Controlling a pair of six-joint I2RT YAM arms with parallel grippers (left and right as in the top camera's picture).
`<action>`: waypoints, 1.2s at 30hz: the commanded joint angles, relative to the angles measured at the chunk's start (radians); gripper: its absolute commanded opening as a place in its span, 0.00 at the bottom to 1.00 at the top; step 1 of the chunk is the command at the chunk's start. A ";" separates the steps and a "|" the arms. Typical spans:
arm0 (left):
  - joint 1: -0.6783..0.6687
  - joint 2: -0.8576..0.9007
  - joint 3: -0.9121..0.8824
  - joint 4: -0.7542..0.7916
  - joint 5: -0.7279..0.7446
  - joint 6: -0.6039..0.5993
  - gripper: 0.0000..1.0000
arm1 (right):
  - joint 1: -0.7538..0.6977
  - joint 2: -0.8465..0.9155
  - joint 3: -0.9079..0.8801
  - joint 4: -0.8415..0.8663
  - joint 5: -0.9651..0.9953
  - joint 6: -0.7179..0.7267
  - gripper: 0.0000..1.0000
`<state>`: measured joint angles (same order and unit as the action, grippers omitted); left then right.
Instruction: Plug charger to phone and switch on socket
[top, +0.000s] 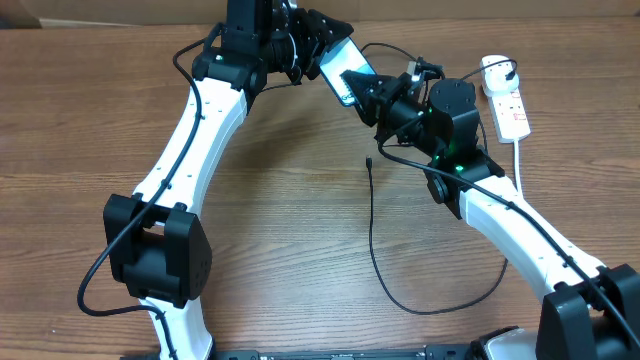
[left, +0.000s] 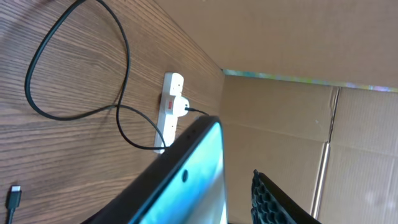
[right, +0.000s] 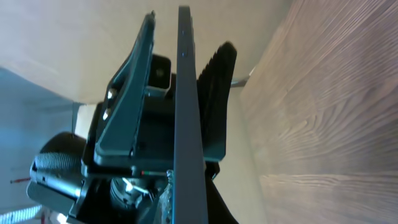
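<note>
Two robot arms met over the far middle of the wooden table (top: 280, 220), with the phone (top: 338, 65) lifted clear of the surface between them, its light blue screen tilted upward.

The left gripper (top: 325, 52) sat at the phone's far end with its jaws spread to either side of the handset. In the left wrist view, bare background showed between the phone's (left: 193, 180) screen and the ribbed finger pad (left: 280, 202) beside it. The right wrist view caught the phone (right: 185, 112) edge-on, flanked by the left arm's fingers (right: 214, 93), with a gap on the other side as well.

The right gripper (top: 368, 90) was at the phone's near end. Its fingers were clamped on the handset.

The charger (top: 372, 230) lay loose on the table. Its small plug tip rested just near of the right gripper and apart from the phone, and its thin black cable ran toward the near edge, then curled right under the right arm. In the left wrist view the cable (left: 126, 56) looped across the wood to a plug seated in the socket (left: 169, 109).

The socket (top: 508, 105), a white strip with red switch marks, lay at the far right of the table, well apart from both grippers.
</note>
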<state>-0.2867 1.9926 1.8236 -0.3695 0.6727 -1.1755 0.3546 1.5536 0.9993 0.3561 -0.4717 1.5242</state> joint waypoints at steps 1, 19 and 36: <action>-0.043 0.002 0.016 0.035 0.034 0.047 0.37 | 0.063 0.014 0.002 -0.011 -0.235 -0.036 0.04; -0.040 0.002 0.016 0.034 0.033 0.043 0.04 | 0.063 0.014 0.002 -0.009 -0.236 -0.045 0.05; -0.034 0.002 0.016 0.026 0.119 0.077 0.04 | 0.002 0.014 0.002 -0.047 -0.200 -0.192 0.04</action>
<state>-0.2794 1.9995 1.8236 -0.3508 0.7197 -1.2098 0.3405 1.5513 1.0027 0.3508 -0.5404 1.5410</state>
